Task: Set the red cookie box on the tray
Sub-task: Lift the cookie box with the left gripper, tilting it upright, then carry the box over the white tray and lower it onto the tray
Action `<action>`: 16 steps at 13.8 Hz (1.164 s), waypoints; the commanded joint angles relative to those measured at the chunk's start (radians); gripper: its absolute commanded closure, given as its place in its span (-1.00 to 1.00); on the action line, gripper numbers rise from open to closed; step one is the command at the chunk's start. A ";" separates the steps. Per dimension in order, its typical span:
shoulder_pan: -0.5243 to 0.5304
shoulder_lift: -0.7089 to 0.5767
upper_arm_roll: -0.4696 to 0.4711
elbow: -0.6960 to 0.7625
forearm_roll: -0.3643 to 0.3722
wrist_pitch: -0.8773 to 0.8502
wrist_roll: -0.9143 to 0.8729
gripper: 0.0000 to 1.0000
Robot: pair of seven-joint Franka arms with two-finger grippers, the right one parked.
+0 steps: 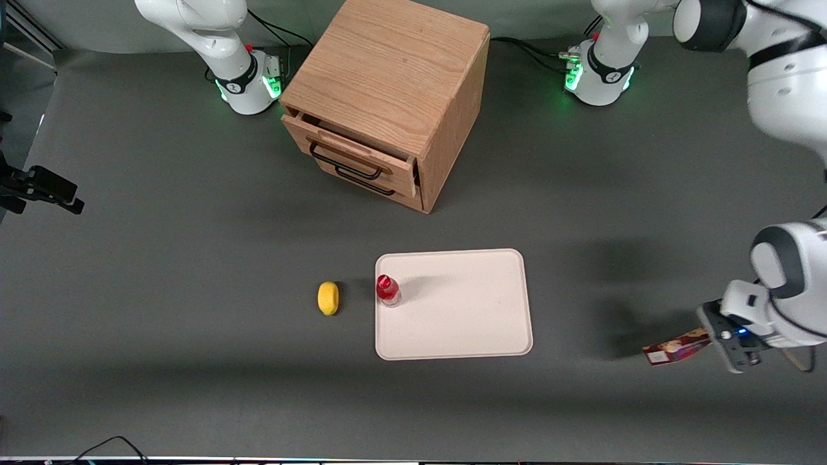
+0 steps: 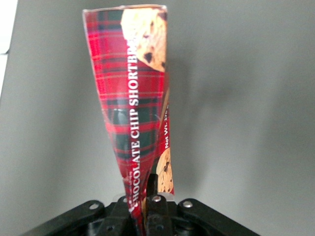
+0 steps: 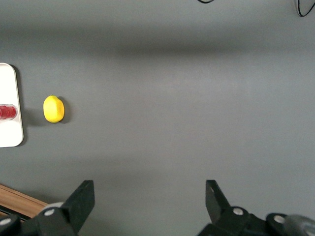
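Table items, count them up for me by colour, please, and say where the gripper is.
Red: 2, the red cookie box and the red-capped bottle
Yellow: 1, the lemon
Beige-pink: 1, the tray
Wood: 1, the drawer cabinet
Total: 5
The gripper is at the working arm's end, shut on the box.

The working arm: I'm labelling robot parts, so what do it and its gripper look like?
The working arm has glossy white rounded shells with dark grey joint bands. Its base glows green, with black cables. The gripper is grey and black, with a small blue light.
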 commanded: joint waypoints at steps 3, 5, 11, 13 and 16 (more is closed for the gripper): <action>0.003 -0.216 0.000 -0.033 -0.010 -0.332 -0.453 1.00; 0.001 -0.277 -0.012 -0.043 -0.012 -0.401 -0.638 1.00; 0.003 -0.406 -0.229 -0.228 -0.012 -0.293 -1.142 1.00; 0.000 -0.411 -0.317 -0.322 0.005 -0.146 -1.331 1.00; -0.003 -0.400 -0.430 -0.451 0.112 0.087 -1.598 1.00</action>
